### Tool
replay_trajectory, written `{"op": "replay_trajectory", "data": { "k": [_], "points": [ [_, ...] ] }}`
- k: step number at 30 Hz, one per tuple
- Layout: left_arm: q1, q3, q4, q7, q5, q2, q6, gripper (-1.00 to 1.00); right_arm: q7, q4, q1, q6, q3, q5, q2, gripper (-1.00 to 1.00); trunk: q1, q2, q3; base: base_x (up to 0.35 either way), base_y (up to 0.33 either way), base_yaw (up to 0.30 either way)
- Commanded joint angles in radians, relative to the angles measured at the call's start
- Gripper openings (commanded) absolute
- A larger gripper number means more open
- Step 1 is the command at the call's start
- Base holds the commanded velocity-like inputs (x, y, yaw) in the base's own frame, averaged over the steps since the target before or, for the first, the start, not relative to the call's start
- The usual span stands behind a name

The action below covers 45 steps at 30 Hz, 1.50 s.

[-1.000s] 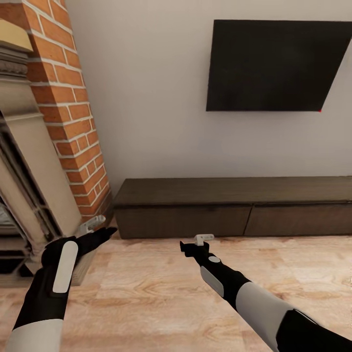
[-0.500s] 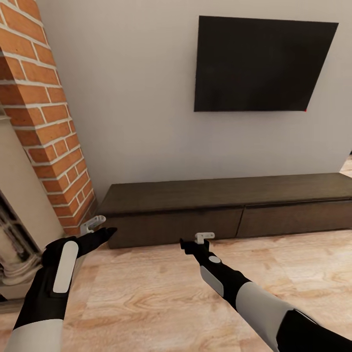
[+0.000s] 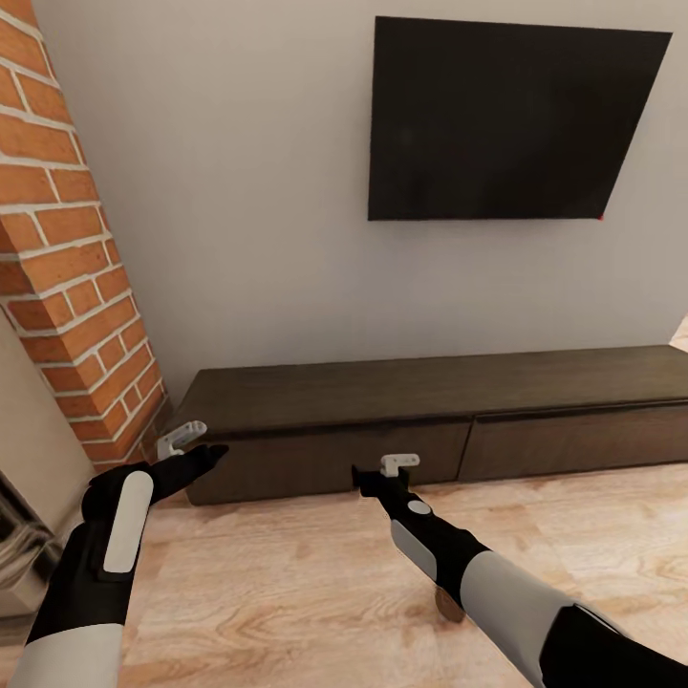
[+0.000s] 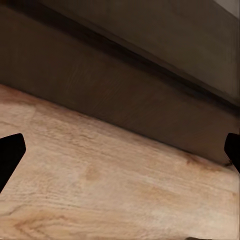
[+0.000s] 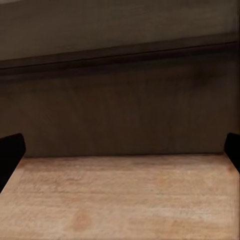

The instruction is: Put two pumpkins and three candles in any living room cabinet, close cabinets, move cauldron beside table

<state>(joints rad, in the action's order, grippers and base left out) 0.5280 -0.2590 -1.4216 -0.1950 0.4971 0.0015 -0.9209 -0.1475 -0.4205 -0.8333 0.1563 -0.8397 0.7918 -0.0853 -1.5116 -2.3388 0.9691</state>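
Both sets of jaws stand wide apart and empty. The left gripper point(image 3: 205, 451) and right gripper point(image 3: 368, 475) hover low over the pale wooden plank floor point(image 3: 287, 583), pointing at the long low dark brown wood cabinet point(image 3: 430, 420), its drawer fronts shut, against the grey wall point(image 3: 248, 210). Above hangs a black flat screen point(image 3: 506, 119); a red brick column point(image 3: 72, 258) stands left.
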Motion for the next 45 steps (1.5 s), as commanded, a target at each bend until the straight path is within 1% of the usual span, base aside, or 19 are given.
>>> {"op": "replay_trajectory", "data": {
  "k": [1,6,12,14,17,19,22,23,24,25,27,31,36,39,42,45],
  "points": [
    [0.001,0.000,-0.001,-0.009,0.011,0.000,-0.004,1.00,-0.007,0.000,-0.001,0.005,-0.009,0.009,0.001,1.00,0.000,0.000,0.001,0.289,-0.188,0.000],
    [0.000,0.000,-0.001,-0.009,0.011,0.000,-0.004,1.00,-0.007,0.000,-0.001,0.005,-0.008,0.010,0.001,1.00,0.000,0.000,0.001,0.288,-0.162,0.000],
    [0.001,-0.002,-0.001,-0.009,0.011,0.001,-0.004,1.00,-0.007,-0.004,-0.001,0.018,-0.008,0.009,0.001,1.00,0.000,0.000,0.001,0.158,-0.028,0.000],
    [-0.010,-0.013,0.010,-0.013,-0.002,0.011,0.007,1.00,-0.018,-0.016,0.001,0.029,-0.010,-0.002,0.005,1.00,0.000,0.000,0.001,0.000,0.000,0.000],
    [-0.027,-0.030,0.021,-0.013,-0.022,0.012,0.010,1.00,-0.035,-0.018,0.001,0.037,-0.010,-0.012,0.005,1.00,0.000,0.000,0.001,0.000,0.000,0.000],
    [-0.039,-0.018,0.010,-0.002,-0.012,0.023,-0.002,1.00,-0.023,-0.007,0.003,0.026,0.001,-0.001,0.017,1.00,0.000,0.000,0.001,0.000,0.000,0.000],
    [-0.055,-0.002,0.004,0.005,0.005,0.040,-0.019,1.00,-0.006,0.010,0.001,0.009,0.015,0.016,0.018,1.00,0.000,0.000,0.001,0.000,0.000,0.000],
    [-0.061,0.004,0.010,0.003,0.010,0.046,-0.024,1.00,-0.001,0.016,0.000,0.004,0.010,0.022,0.018,1.00,0.000,0.000,0.001,0.000,0.000,0.000],
    [-0.066,0.010,0.016,0.003,0.015,0.043,-0.030,1.00,0.005,0.021,0.000,-0.002,0.004,0.028,0.017,1.00,0.000,0.000,0.001,0.000,0.000,0.000],
    [-0.060,0.004,0.021,0.005,0.015,0.037,-0.035,1.00,0.010,0.027,-0.001,-0.008,-0.002,0.034,0.017,1.00,0.000,0.000,0.001,0.000,0.000,0.000],
    [-0.055,-0.008,0.032,0.006,0.004,0.026,-0.047,1.00,0.022,0.038,-0.001,-0.019,-0.012,0.045,0.017,1.00,0.000,0.000,0.001,0.000,0.000,0.000],
    [-0.051,-0.030,0.051,0.007,-0.016,0.003,-0.069,1.00,0.044,0.045,-0.001,-0.041,-0.014,0.068,0.016,1.00,0.000,0.000,0.001,0.002,0.000,0.000],
    [-0.051,-0.058,0.050,0.008,-0.010,-0.025,-0.077,1.00,0.072,0.046,-0.001,-0.069,-0.015,0.096,0.016,1.00,0.000,0.000,0.001,0.139,0.044,0.000],
    [-0.051,-0.070,0.050,0.009,-0.006,-0.025,-0.078,1.00,0.089,0.044,-0.001,-0.086,-0.015,0.113,0.016,1.00,0.000,0.000,0.001,0.072,0.025,0.000],
    [-0.052,-0.075,0.049,0.009,0.011,-0.022,-0.081,1.00,0.106,0.042,-0.001,-0.103,-0.014,0.130,0.016,1.00,0.000,0.000,0.001,0.019,0.007,0.000],
    [-0.056,-0.075,0.049,0.009,0.026,-0.007,-0.083,1.00,0.123,0.040,-0.001,-0.120,-0.013,0.147,0.015,1.00,0.000,0.000,0.001,0.006,0.002,0.000]
  ]
}}
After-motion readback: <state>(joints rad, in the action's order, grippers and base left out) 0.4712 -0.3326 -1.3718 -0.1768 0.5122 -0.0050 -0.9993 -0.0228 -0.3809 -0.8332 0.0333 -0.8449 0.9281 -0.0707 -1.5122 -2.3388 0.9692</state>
